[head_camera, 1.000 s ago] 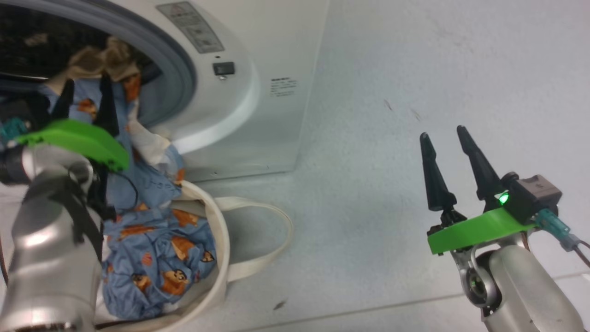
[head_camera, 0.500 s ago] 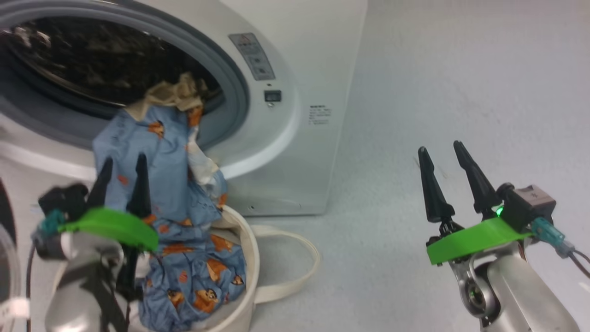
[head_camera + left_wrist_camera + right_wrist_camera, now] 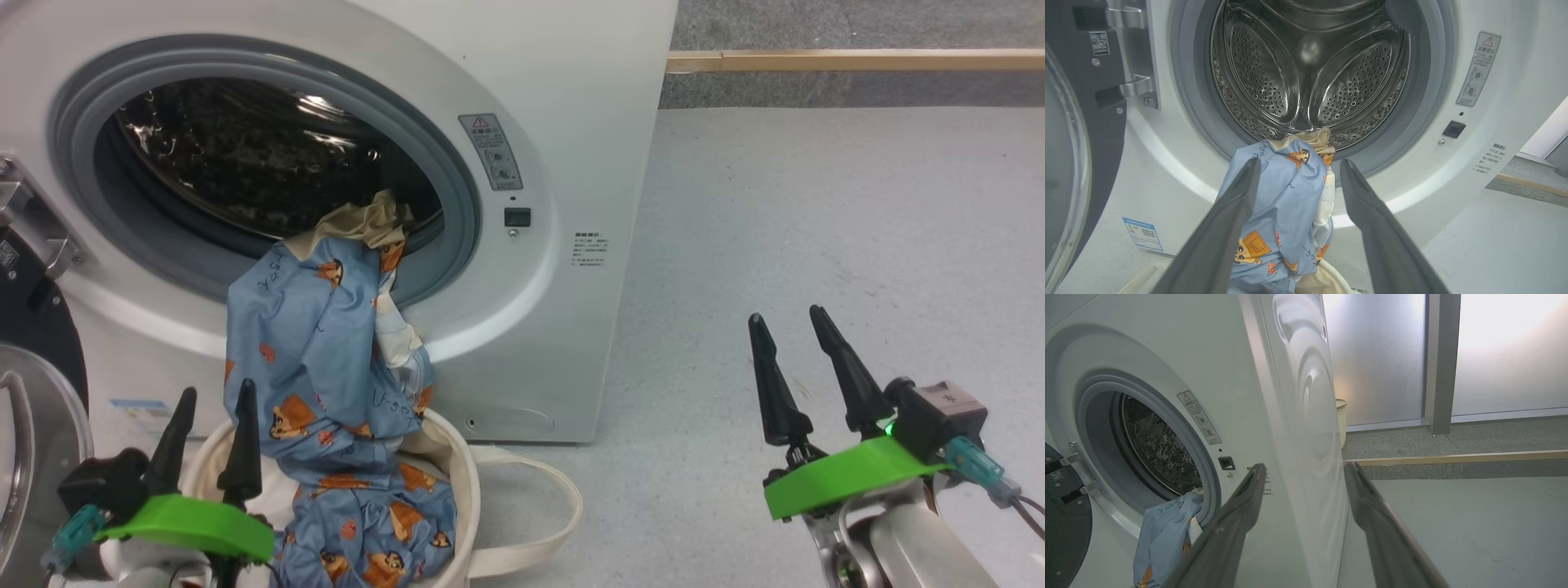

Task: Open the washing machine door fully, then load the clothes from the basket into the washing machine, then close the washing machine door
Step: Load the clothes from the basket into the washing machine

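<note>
Clothes [image 3: 318, 327] are draped from the mouth of the washing machine [image 3: 588, 122] down into the basket [image 3: 472, 490] (blue bear print, cream piece on top). At seven o'clock of the head view the left gripper [image 3: 218, 386] is held apart, empty; at four o'clock the right gripper [image 3: 785, 314] is likewise spread.
</note>
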Robot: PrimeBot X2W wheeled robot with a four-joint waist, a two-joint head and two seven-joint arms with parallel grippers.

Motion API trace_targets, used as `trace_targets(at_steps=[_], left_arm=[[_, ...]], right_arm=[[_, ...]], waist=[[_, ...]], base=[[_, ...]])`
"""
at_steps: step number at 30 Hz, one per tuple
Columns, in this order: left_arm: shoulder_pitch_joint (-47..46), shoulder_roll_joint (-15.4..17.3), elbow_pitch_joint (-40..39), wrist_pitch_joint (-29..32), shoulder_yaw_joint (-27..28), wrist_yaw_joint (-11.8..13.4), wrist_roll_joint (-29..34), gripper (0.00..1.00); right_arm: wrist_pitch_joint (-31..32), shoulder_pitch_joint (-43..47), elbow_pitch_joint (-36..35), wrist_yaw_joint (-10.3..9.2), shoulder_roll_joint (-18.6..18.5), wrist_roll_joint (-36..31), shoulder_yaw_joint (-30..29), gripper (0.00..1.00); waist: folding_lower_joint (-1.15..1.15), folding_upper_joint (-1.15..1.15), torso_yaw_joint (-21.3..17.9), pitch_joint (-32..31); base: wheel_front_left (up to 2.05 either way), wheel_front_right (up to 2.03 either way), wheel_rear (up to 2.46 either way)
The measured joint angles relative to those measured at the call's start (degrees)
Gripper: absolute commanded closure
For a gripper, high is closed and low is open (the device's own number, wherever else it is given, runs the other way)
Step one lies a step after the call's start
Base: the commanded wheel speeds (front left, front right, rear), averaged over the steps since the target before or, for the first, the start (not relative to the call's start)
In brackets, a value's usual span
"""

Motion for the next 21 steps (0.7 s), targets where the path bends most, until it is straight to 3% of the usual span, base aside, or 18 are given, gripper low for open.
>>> trace_targets(at_steps=[21], left_arm=[[2.3, -0.6, -2.6, 0.0, 1.3, 0.0, 0.0, 0.0]], right_arm=[[0.0, 0.4, 0.0, 0.0, 0.3, 0.0, 0.3, 0.0]], waist=[[0.01, 0.0, -1.6, 0.5]], base=[[0.0, 0.0, 0.0]])
